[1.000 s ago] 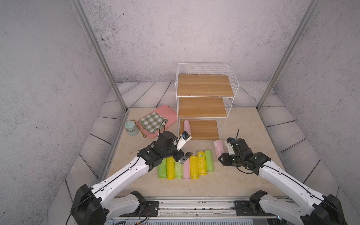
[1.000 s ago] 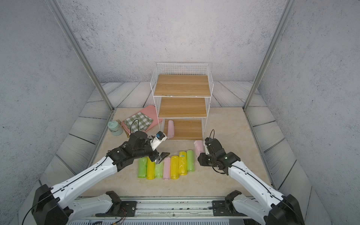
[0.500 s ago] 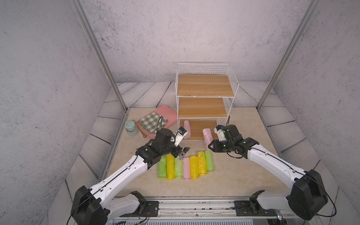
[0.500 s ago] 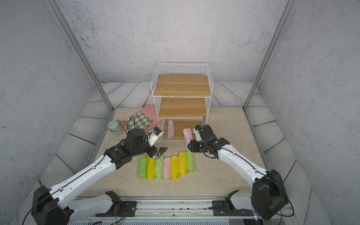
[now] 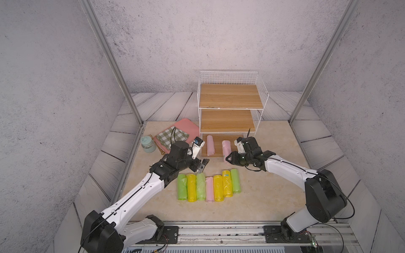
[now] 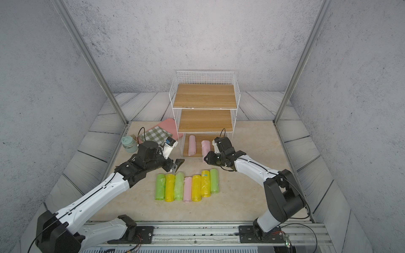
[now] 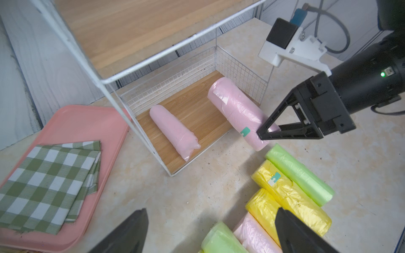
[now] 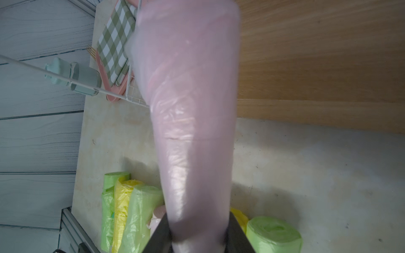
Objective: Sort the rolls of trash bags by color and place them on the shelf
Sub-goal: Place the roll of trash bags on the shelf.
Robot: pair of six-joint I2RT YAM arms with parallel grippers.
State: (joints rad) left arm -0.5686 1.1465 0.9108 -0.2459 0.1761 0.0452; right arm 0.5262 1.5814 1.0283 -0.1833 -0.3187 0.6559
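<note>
**Right gripper** (image 5: 228, 158) closed on the near end of the held pink roll (image 5: 226, 147). The roll's far end, ahead of the fingertips, overhangs the bottom board (image 5: 218, 143) of the shelf (image 5: 228, 120), just beside the shelved pink roll (image 5: 210, 146). A good placement likely means pushing it deeper, parallel to that neighbour, and lowering it onto the board before letting go. Right arm stretched low and forward, forearm near level. The left gripper (image 5: 202, 166) hangs wide open and empty at the edge of the seven rolls (image 5: 207, 186) lying on the table (image 5: 274, 192).
</note>
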